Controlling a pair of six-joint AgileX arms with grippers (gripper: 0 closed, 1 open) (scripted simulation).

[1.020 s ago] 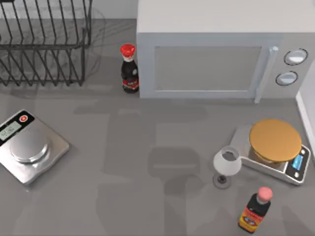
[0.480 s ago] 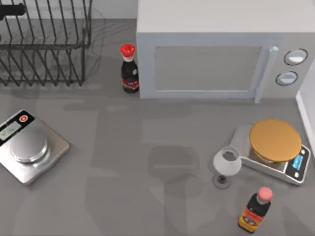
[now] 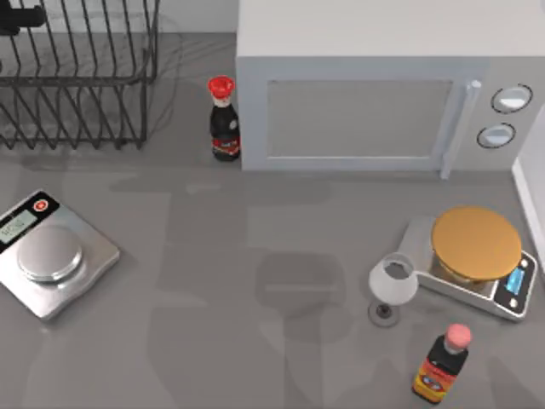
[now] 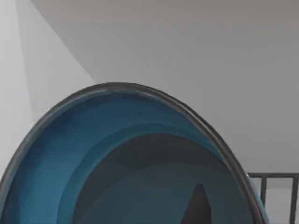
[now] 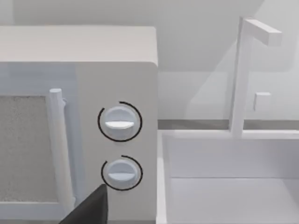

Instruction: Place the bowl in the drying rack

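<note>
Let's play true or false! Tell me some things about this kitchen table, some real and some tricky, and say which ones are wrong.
1. The bowl is blue inside. True.
2. The drying rack stands at the table's far right. False: it stands at the far left.
3. The wine glass is next to the scale with the gold plate. True.
4. The bottle with the red cap lies on its side. False: it stands upright beside the microwave.
5. The microwave has two round knobs. True.
6. The silver scale has the bowl on it. False: its plate is bare.
</note>
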